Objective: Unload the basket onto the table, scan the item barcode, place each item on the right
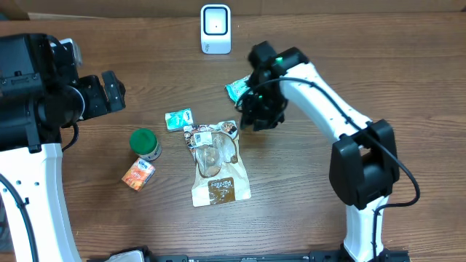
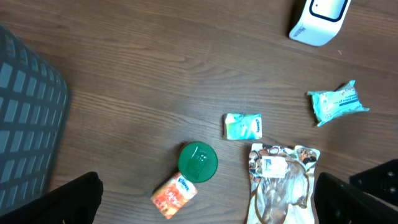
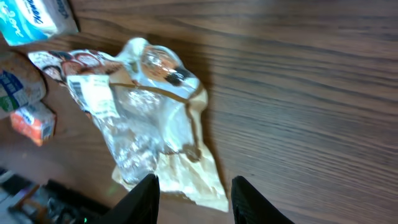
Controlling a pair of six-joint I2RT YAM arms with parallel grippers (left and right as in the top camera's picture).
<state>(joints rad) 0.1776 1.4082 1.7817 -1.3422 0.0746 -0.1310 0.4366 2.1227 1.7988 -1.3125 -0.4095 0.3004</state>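
The right gripper (image 3: 194,183) hangs over the table (image 1: 364,65) with its jaws partly apart and nothing between them, by a corner of the clear-and-brown pouch (image 1: 216,161) (lying flat mid-table, white label showing). The scanner (image 1: 215,29) stands at the far edge, well apart from the pouch. The left gripper (image 2: 206,185) gapes wide and empty, off to the left.

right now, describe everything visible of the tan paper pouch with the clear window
The tan paper pouch lies flat on the brown wooden table, mid-scene, crinkled. A clear plastic window fills its upper half, below a printed picture header with a white label; a dark logo marks the lower end. Only the table seems to touch it.
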